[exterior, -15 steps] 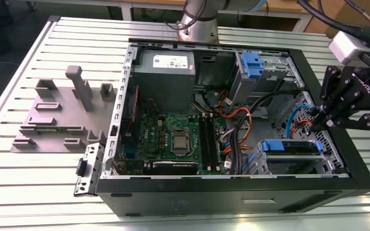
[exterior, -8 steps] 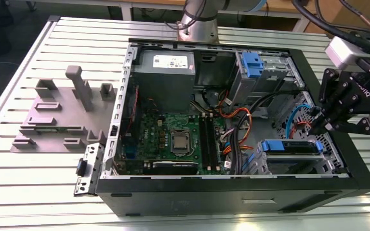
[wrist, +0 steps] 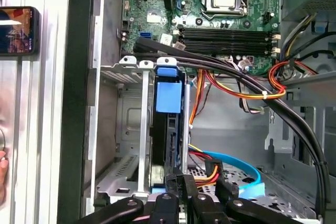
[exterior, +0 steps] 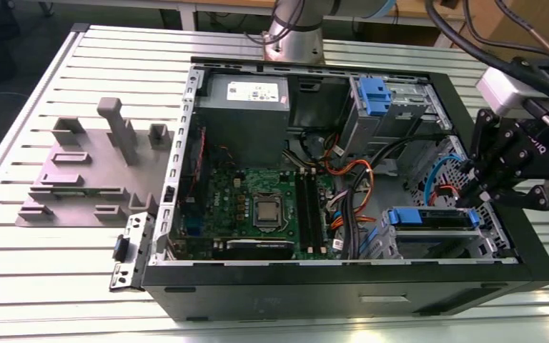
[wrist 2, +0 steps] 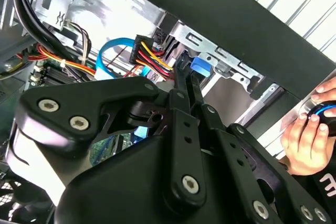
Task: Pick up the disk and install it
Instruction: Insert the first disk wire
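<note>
The disk (exterior: 431,218) lies in the lower drive bay at the front corner of the open computer case (exterior: 351,289), on the exterior view's right. Its blue bracket frames it. In the first wrist view the disk (wrist: 169,95) stands edge-on between the bay's metal rails, blue tab uppermost. My gripper (exterior: 467,200) hangs over the disk's end nearest the case wall, fingers shut together and tips right at that end. In both wrist views the black fingers (wrist: 176,182) (wrist 2: 184,85) show pressed side by side, next to the blue tab (wrist 2: 201,65).
Orange, red and black cables (wrist: 236,87) and a blue data cable (wrist: 236,163) run beside the bay. A blue caddy (exterior: 374,96) and grey power supply (exterior: 246,100) sit at the case's far side. A grey fixture (exterior: 94,171) stands outside. A person's hand (wrist 2: 307,129) is near the case.
</note>
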Tool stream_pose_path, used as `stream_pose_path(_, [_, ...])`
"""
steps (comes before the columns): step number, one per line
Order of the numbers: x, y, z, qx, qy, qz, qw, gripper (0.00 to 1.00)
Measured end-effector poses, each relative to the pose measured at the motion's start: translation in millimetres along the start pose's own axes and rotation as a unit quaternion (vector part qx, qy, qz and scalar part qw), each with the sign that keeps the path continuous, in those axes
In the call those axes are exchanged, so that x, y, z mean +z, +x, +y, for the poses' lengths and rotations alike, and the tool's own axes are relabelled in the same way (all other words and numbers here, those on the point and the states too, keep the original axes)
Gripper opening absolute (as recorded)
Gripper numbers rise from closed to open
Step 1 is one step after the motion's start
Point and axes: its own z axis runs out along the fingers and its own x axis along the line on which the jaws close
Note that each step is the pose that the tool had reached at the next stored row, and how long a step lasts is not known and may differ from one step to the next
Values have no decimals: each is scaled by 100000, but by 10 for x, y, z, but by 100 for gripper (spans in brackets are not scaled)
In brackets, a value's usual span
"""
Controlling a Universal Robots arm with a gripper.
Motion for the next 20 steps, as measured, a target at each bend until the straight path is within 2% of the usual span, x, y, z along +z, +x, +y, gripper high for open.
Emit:
stream_pose_path(2, [7,6,33,4,597,-55,99998,16])
stream_pose_path(6, [23,14,113,24,2012,-59,99980,16])
stream_pose_path(8, [34,16,150,33,2619,-232,99965,16])
stream_pose_path(10, [45,15,184,34,3033,-483,99953,16])
stream_pose_path(13, [68,15,214,38,3312,-852,99941,16])
stream_pose_path(17, [111,22,215,81,3364,-1102,99937,16])
stream_pose_path(20, [118,23,216,256,3366,-1161,99936,16])
